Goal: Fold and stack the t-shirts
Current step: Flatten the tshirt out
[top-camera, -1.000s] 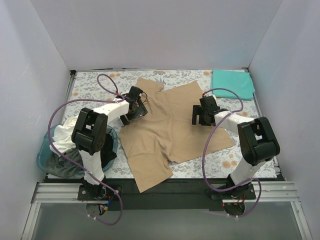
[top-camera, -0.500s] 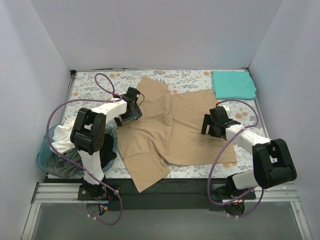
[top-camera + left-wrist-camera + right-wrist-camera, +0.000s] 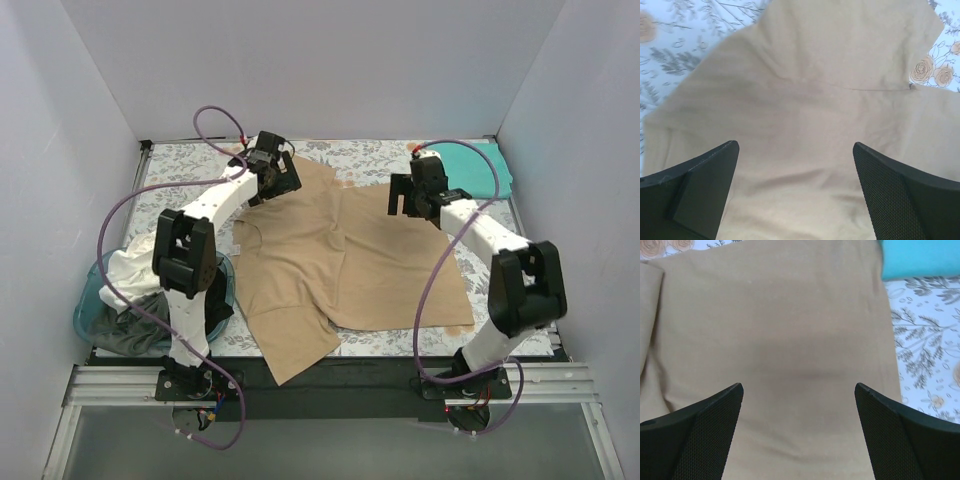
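Plain pale walls point(image 3: 320, 70) close in the bench point(image 3: 180, 165) on three sides; its floral-printed cover fills mid-frame, evenly lit, an aluminium rail point(image 3: 330, 392) crossing the bottom.

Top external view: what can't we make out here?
Blue basket: the left arm covers part of it; the heaped cloth inside can't be counted as garments.
Teal t-shirt: the right arm and cable cover its left part; the right wrist view cuts it at the top edge.
Tan t-shirt: its far edge is hidden under the left gripper and right gripper; contact with it can't be told.
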Controlling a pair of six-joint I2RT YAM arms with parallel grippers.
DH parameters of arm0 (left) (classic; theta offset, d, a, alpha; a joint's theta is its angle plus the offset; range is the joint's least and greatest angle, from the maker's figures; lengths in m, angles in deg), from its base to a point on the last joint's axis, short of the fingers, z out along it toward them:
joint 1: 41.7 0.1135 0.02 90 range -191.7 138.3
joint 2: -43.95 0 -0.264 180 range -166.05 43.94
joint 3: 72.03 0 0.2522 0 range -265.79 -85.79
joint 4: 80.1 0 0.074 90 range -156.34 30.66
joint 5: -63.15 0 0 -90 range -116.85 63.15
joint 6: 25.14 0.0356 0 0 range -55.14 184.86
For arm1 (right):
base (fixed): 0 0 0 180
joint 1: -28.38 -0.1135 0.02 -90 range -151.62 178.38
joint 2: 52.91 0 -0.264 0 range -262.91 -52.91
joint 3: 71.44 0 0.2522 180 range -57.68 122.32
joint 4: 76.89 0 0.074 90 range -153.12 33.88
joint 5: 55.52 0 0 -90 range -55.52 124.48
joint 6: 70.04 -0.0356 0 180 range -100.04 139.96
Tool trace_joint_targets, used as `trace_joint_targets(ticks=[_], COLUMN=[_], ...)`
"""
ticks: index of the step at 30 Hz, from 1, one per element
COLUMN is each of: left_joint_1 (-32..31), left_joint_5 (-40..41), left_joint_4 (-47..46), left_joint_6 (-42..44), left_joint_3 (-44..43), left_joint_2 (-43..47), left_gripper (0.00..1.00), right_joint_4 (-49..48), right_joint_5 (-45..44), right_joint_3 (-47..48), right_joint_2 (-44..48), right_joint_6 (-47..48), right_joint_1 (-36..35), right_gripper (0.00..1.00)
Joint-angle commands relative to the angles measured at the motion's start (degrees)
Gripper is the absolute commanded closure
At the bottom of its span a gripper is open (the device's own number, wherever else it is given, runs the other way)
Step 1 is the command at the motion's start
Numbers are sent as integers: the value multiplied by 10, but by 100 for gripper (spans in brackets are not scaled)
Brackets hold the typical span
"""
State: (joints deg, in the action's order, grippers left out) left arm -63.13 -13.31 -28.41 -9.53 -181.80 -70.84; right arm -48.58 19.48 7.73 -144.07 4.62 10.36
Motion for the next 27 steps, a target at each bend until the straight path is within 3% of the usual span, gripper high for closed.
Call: trace_joint_targets(ticks=[1, 14, 27], left_joint_1=[5, 62, 109], left_joint_5=[-41, -58, -76], left_joint_4=[24, 31, 69], left_joint_6=[26, 23, 69], left_joint_3=[-62, -136, -338], left_joint_2=[-71, -214, -354], left_gripper=[2, 2, 2], right_joint_4=[2, 6, 44], right_joint_5=[27, 50, 98], right_joint_3=[64, 243, 407], right_joint_2=[-70, -307, -444], right_joint_6=[40, 57, 49], right_joint_1=[2, 18, 65], right_gripper=[2, 2, 2])
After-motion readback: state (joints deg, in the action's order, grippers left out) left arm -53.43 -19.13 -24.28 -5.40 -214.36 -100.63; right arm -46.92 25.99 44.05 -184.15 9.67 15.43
